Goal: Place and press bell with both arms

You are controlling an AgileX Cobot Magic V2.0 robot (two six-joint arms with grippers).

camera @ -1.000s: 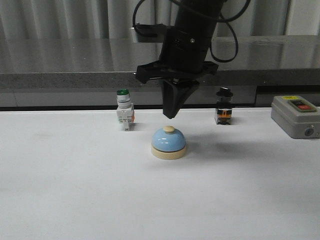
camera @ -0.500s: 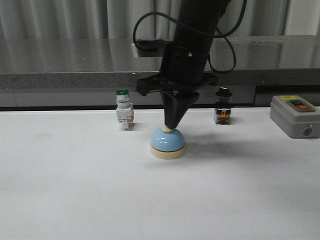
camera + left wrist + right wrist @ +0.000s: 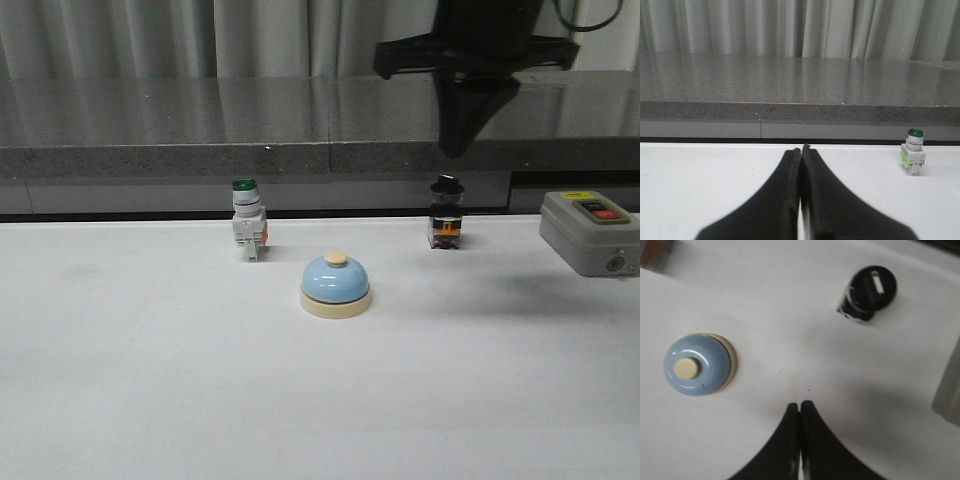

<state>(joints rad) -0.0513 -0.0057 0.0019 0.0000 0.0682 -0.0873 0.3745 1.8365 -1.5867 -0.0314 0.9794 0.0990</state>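
Note:
The light-blue bell (image 3: 336, 284) with cream base and knob stands on the white table, near its middle. It also shows in the right wrist view (image 3: 696, 364). My right gripper (image 3: 458, 143) is shut and empty, raised high and to the right of the bell, above the black-knobbed switch. In the right wrist view its shut tips (image 3: 800, 404) point down at bare table beside the bell. My left gripper (image 3: 801, 149) is shut and empty, high over the table; it does not show in the front view. The bell is out of the left wrist view.
A green-capped white switch (image 3: 248, 224) stands behind and left of the bell, also in the left wrist view (image 3: 913, 157). A black-knobbed switch (image 3: 446, 216) stands behind right. A grey button box (image 3: 592, 232) sits at the right edge. A grey ledge (image 3: 200, 160) runs along the back.
My right gripper touched down on the bell's knob half a second ago, then rose and swung right, away from the bell. The bell has stayed in place.

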